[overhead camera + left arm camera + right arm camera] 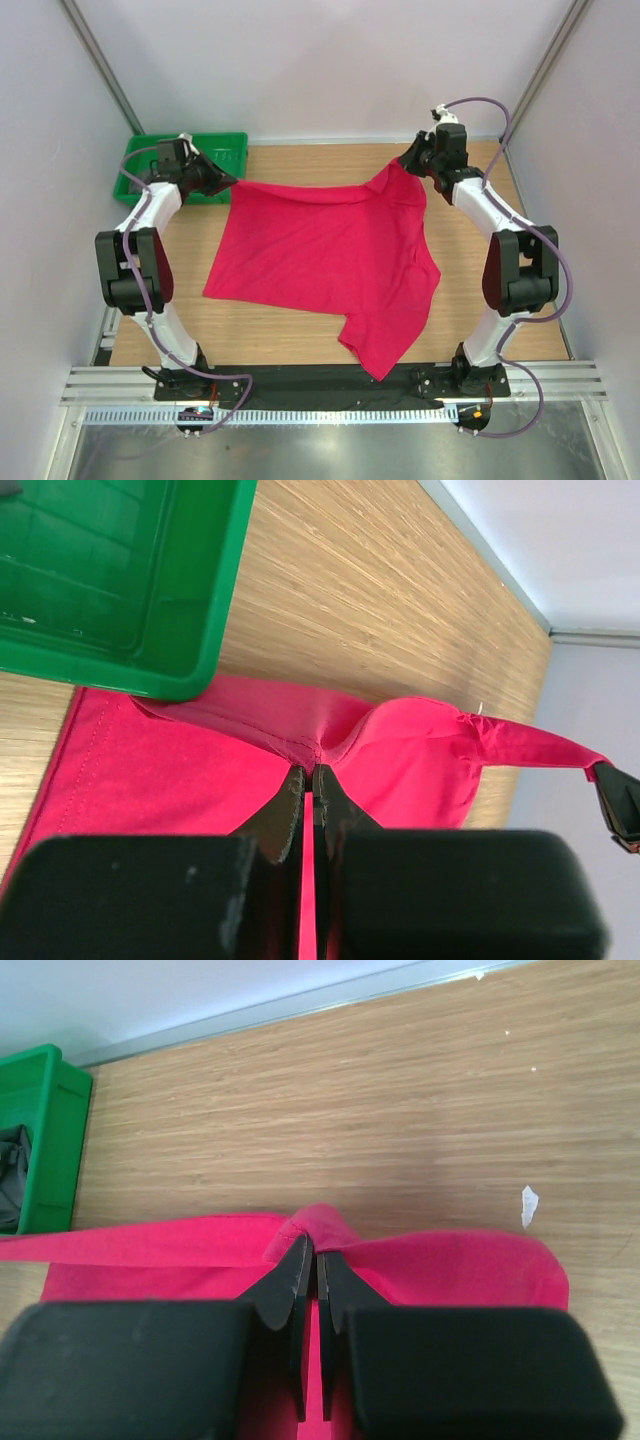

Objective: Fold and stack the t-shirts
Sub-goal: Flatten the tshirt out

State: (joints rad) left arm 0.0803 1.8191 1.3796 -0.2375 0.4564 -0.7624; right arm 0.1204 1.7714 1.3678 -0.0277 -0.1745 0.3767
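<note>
At the upper left of the top view, the green plastic tray (228, 140) sits on the wooden table (310, 160). Just beside its right edge, the left gripper (228, 184) is clenched on a far corner of the red t-shirt (320, 250). The shirt spreads across the middle of the table, its near end reaching the lower centre. At the upper right, the right gripper (411, 163) pinches the other far corner, its fingers (285, 1285) nearly together with cloth bunched between them.
</note>
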